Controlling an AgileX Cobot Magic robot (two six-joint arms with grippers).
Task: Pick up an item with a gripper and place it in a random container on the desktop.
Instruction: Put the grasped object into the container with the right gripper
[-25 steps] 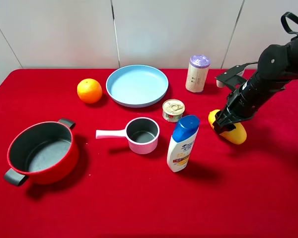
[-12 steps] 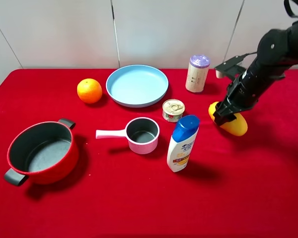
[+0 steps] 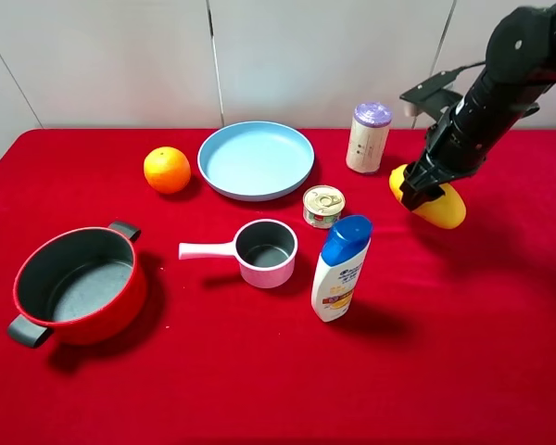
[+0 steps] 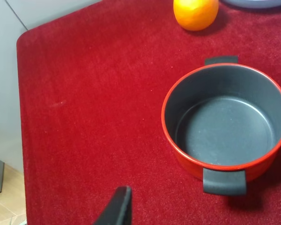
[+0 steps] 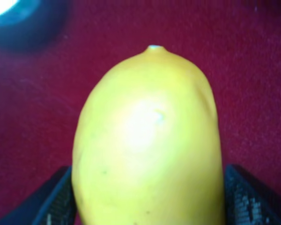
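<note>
My right gripper (image 3: pixel 423 196) is shut on the yellow mango (image 3: pixel 434 205) and holds it in the air above the red cloth at the right. The mango fills the right wrist view (image 5: pixel 147 145), with a black finger (image 5: pixel 51 201) at each side of it. The large red pot (image 3: pixel 80 284) with a dark grey inside stands empty at the front left; it also shows in the left wrist view (image 4: pixel 227 119). Of my left gripper only one black fingertip (image 4: pixel 117 208) shows, over the cloth beside the pot.
On the red desktop (image 3: pixel 259 380) stand a round orange (image 3: pixel 167 170), a light blue plate (image 3: pixel 256 159), a small pink saucepan (image 3: pixel 259 251), a tin can (image 3: pixel 323 205), a blue-capped shampoo bottle (image 3: pixel 341 269) and a purple-lidded cylinder (image 3: pixel 368 137).
My right gripper has risen and moved toward the back with the mango in it, lifting it off the cloth. Nothing else has moved.
</note>
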